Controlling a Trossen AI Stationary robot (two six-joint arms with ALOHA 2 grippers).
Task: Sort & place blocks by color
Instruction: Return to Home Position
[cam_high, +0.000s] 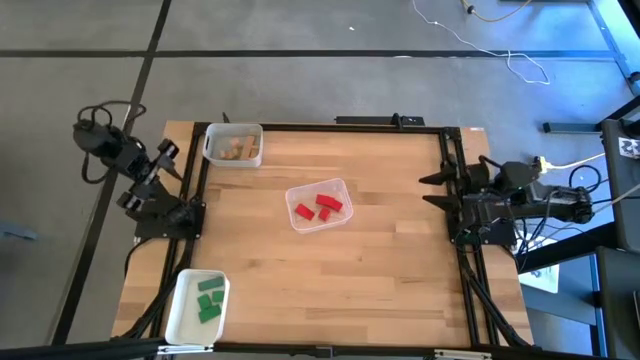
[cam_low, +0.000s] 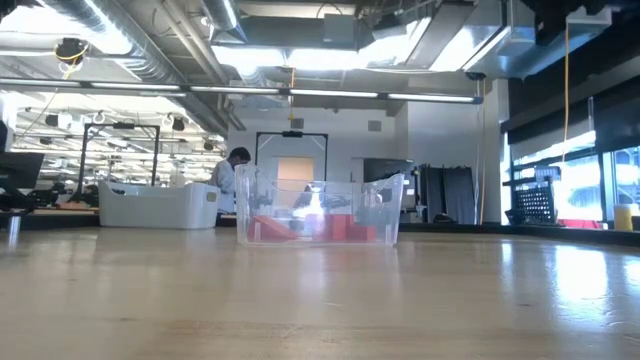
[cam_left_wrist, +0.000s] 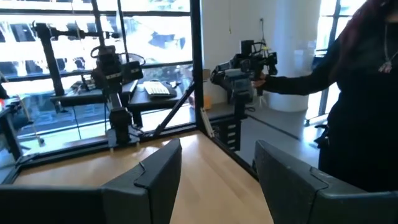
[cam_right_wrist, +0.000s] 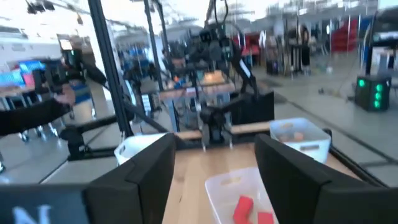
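Left claw sits at the left edge of the surface, fingers apart w/ a wide gap & nothing btwn them; you can see bare wood thru that gap in its wrist view. Right claw is at the right edge, abt midway along it, pointing in over the wood. Its fingers are spread too & hold nothing. Neither claw touches a tray or a block. Red blocks all lie in the clear tray, which stands near the middle of the surface, a bit toward the left arm's side & well apart from both claws. In the low view you get them as red shapes thru the tray's front wall, and the right wrist view has that tray straight ahead of the right claw. Green blocks lie together in the white tray at one left-side corner. Tan blocks are in a third tray at the other left-side corner, near the left arm. Every block you can see is inside a tray. Beyond the surface, the low view shows a person far back in the room, & the left wrist view shows a person's dark sleeve reaching in from the side.
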